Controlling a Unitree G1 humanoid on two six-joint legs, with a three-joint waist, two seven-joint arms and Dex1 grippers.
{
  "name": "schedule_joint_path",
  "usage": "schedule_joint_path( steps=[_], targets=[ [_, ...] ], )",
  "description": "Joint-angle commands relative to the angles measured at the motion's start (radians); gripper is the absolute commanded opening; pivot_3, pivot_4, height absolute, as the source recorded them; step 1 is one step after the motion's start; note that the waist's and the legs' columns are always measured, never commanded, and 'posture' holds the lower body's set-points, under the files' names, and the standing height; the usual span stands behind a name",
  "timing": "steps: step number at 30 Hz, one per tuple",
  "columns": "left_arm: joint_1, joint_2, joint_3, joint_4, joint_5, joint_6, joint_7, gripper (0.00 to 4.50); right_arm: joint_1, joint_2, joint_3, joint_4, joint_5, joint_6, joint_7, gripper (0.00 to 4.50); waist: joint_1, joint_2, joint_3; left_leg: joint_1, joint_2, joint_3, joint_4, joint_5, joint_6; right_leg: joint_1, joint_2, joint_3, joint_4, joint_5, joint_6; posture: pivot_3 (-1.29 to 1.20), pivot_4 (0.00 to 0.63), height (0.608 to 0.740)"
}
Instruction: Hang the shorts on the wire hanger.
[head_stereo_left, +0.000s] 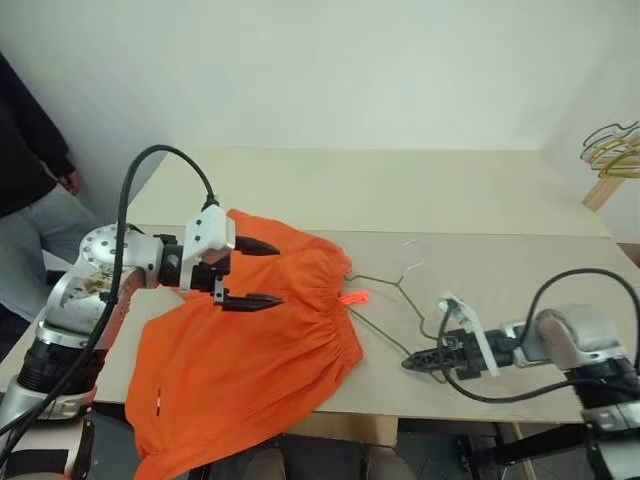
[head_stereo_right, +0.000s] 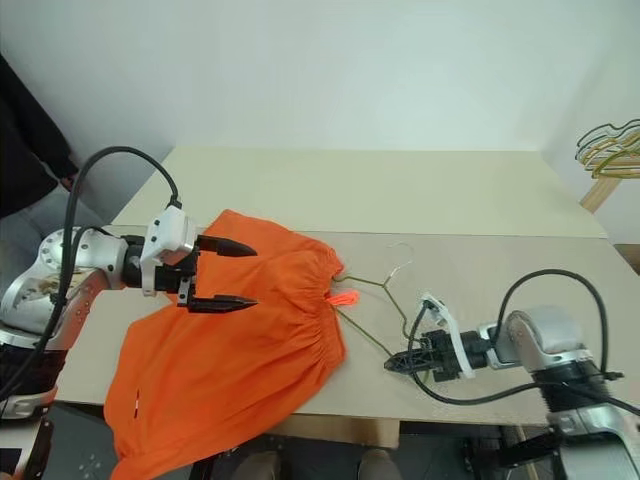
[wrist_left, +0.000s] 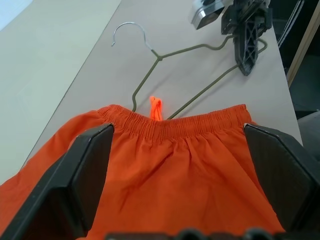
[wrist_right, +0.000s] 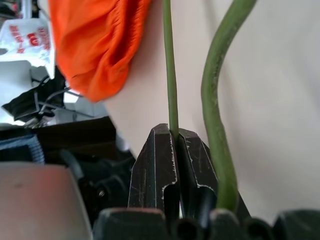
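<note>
Right gripper (wrist_right: 172, 137): black fingers pinched on thin grey-green wire hanger (wrist_left: 200, 50) | left gripper (head_stereo_left: 262, 272): spread wide above gathered orange cloth shorts (head_stereo_left: 250, 370) | matte beige table (head_stereo_left: 400, 190)

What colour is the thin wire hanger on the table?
Grey-green, the thin wire hanger shows best in the left wrist view.

The right gripper's (wrist_right: 176, 137) two black fingers are pinched together on the thin grey-green wire hanger (wrist_right: 168, 65) above the beige bench (wrist_right: 280, 100); the bright orange cloth shorts (wrist_right: 95, 40) lie beyond, at the bench's edge.
</note>
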Motion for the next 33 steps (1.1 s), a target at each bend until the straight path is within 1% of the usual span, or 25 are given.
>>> schedule_joint_path(
  steps=[1,6,10,12,16,24,27,33],
  targets=[
    [-0.011,0.011,0.014,-0.019,-0.008,-0.011,0.001,4.47,-0.038,0.021,-0.061,0.025,0.009,0.007,-0.023,0.00,0.001,0.000,0.000,0.000,0.000,0.000,0.000,0.000,0.000,0.000,0.000,0.000,0.000,0.000,0.000,0.03,0.020,0.740],
    [-0.014,0.006,0.010,-0.017,-0.001,-0.017,0.006,4.47,-0.058,-0.003,-0.074,-0.020,0.078,0.034,0.052,0.00,0.002,0.000,0.000,0.000,0.000,0.000,0.000,0.000,0.000,0.000,0.000,0.000,0.000,0.000,0.000,0.03,0.020,0.740],
    [-0.010,-0.004,0.007,-0.017,0.004,-0.022,0.017,4.47,-0.129,0.079,-0.109,0.100,0.025,0.070,-0.061,0.00,-0.007,-0.002,-0.001,0.000,0.000,0.000,0.000,0.000,0.000,0.000,0.000,0.000,0.000,0.000,0.000,0.03,0.019,0.740],
    [-0.007,-0.009,0.004,-0.019,0.006,-0.025,0.023,4.47,-0.144,0.096,-0.086,0.101,0.021,0.083,-0.068,0.00,-0.007,-0.002,-0.001,0.001,0.000,0.000,-0.001,0.000,-0.001,0.000,0.000,0.000,0.001,0.000,-0.001,0.03,0.017,0.740],
    [-0.009,-0.015,0.002,-0.017,0.012,-0.032,0.033,4.47,-0.147,0.101,-0.055,0.075,0.050,0.103,-0.038,0.00,-0.007,-0.002,-0.001,-0.001,0.000,-0.001,-0.001,0.001,-0.001,-0.001,0.000,-0.001,0.001,0.000,-0.001,0.04,0.015,0.740],
    [0.002,-0.015,0.006,-0.022,0.014,-0.045,0.046,4.47,-0.143,0.107,-0.061,0.087,0.082,0.108,0.006,0.00,-0.006,-0.002,-0.002,0.000,0.000,-0.001,0.000,0.001,-0.002,-0.001,0.000,0.000,0.001,0.000,-0.001,0.04,0.008,0.740],
    [0.004,-0.016,0.004,-0.022,0.014,-0.050,0.049,4.47,-0.171,0.139,-0.067,0.139,0.074,0.102,-0.002,0.00,-0.008,-0.002,-0.002,0.000,0.000,-0.001,0.000,0.001,-0.002,-0.001,0.000,-0.001,0.001,0.000,-0.001,0.04,0.007,0.740],
    [-0.006,-0.019,0.001,-0.015,0.017,-0.057,0.055,4.47,-0.239,0.247,-0.091,0.289,0.008,0.030,-0.066,0.00,-0.019,-0.002,-0.002,0.000,0.000,-0.001,-0.001,0.002,-0.003,-0.001,0.000,-0.001,0.002,0.000,-0.001,0.06,0.002,0.740]
  ],
)
